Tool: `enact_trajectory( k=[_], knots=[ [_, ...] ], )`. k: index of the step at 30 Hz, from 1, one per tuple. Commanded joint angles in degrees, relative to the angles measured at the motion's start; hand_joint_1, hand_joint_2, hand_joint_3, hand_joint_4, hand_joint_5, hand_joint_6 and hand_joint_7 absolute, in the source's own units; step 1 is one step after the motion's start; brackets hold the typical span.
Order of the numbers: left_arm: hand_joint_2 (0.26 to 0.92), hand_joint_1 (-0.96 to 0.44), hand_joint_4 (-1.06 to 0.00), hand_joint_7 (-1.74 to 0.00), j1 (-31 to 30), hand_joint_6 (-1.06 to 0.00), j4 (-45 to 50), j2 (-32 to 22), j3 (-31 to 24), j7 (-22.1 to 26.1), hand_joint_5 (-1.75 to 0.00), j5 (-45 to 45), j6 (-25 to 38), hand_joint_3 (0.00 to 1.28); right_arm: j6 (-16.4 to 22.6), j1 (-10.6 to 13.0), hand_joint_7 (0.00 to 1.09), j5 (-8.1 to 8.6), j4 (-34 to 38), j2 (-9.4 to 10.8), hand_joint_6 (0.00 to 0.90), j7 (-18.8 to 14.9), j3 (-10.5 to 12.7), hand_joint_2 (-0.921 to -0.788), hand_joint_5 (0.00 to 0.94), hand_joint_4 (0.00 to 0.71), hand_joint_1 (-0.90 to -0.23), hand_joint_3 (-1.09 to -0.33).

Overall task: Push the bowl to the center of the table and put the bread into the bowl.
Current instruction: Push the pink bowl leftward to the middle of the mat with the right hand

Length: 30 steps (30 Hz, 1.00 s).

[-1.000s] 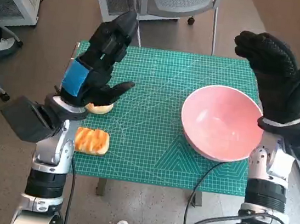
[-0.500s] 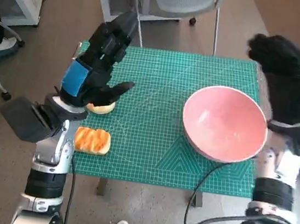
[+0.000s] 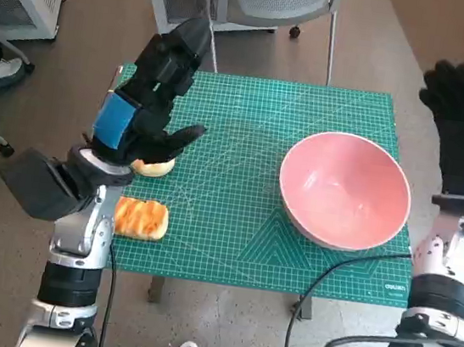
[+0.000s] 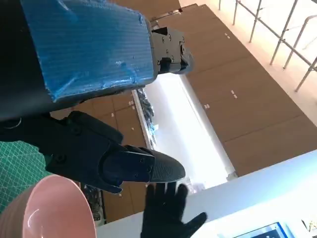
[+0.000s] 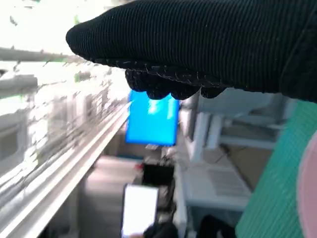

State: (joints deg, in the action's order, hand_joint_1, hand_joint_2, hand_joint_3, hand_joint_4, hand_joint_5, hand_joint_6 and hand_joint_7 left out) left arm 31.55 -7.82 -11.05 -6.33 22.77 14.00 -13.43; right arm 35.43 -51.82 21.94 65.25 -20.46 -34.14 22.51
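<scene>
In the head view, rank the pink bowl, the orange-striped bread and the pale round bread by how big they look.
1. Pink bowl, by far the largest.
2. Orange-striped bread.
3. Pale round bread, which looks smallest, but the left robot hand covers part of it, so its rank against the striped bread is unsure.

Pink bowl (image 3: 345, 191) upright right; bread (image 3: 141, 218) lies left.
</scene>
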Motion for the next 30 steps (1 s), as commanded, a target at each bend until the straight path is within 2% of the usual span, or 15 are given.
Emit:
enact_trajectory(
  k=[1, 10, 30],
  knots=[
    [0.920, -0.50, -0.01, -0.38, -0.9, 0.00, 0.7, 0.0, -0.2, 0.0, 0.00, 0.7, 0.1, 0.24, -0.4, 0.9, 0.00, -1.24, 2.2, -0.6, 0.395, 1.9, 0.4, -0.921, 0.003, 0.298, -0.596, -0.808],
    [0.919, -0.49, -0.01, -0.37, -1.3, 0.00, 1.5, 0.2, -0.2, -0.1, 0.00, 1.2, 0.7, 0.25, -1.0, 1.4, 0.00, -2.56, 3.6, -0.8, 0.387, 3.8, 0.6, -0.921, 0.000, 0.284, -0.599, -0.807],
    [0.910, -0.46, -0.01, -0.36, -1.4, 0.00, 1.1, 0.1, -0.4, 0.2, 0.00, 2.1, 0.9, 0.27, -3.4, 1.9, 0.00, -3.28, 6.2, -2.4, 0.390, 5.3, 1.3, -0.921, 0.001, 0.260, -0.594, -0.802]
  ],
)
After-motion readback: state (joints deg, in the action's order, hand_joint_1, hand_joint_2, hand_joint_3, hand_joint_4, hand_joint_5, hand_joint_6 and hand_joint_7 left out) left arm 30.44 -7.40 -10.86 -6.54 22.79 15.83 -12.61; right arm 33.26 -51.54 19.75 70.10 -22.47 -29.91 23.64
